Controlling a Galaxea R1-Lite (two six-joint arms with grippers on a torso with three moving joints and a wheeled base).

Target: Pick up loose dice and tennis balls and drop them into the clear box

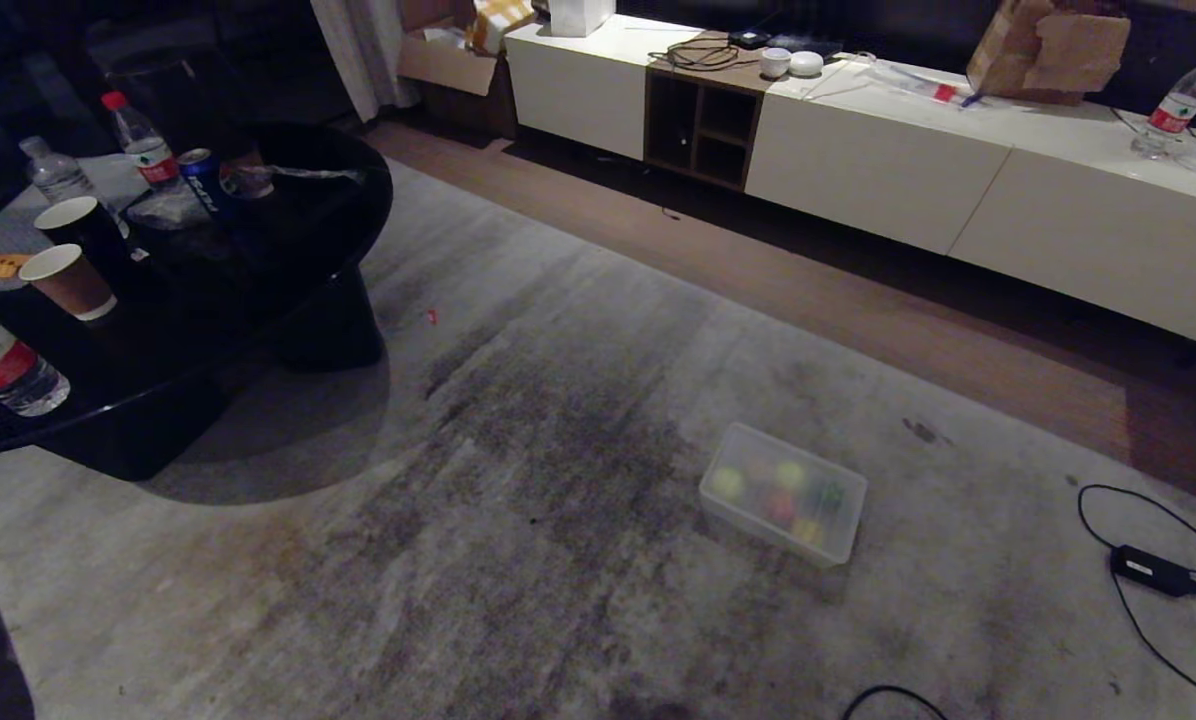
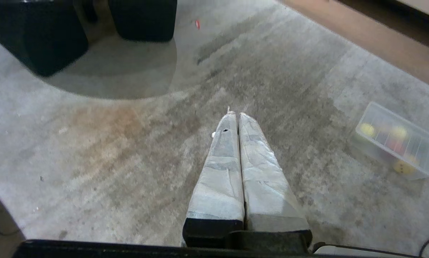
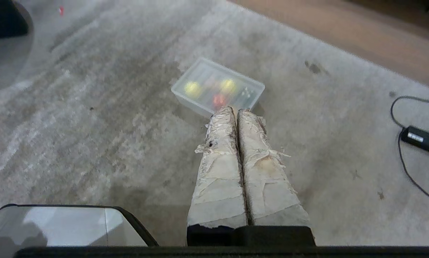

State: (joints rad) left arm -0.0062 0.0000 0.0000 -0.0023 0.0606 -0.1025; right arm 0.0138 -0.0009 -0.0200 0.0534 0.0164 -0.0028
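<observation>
The clear box [image 1: 758, 528] stands on the grey carpet, to the right of the middle in the head view. Inside it lie two yellow-green tennis balls [image 1: 727, 482] [image 1: 790, 474], a red die [image 1: 781, 508], a dark green die [image 1: 830, 495] and a yellow die [image 1: 808, 530]. Every die and ball I see is inside the box. My left gripper [image 2: 237, 114] hangs shut and empty above bare carpet, with the box [image 2: 376, 154] off to its side. My right gripper [image 3: 236, 109] is also shut and empty, its tips pointing at the near edge of the box [image 3: 189, 100]. Neither arm shows in the head view.
A black coffee table [image 1: 158, 330] with bottles, cups and a can stands at the left. A small red bottle cap [image 1: 432, 316] lies on the carpet beside it. A long white cabinet [image 1: 958, 190] runs along the back. A power adapter [image 1: 1153, 570] with its cable lies at the right.
</observation>
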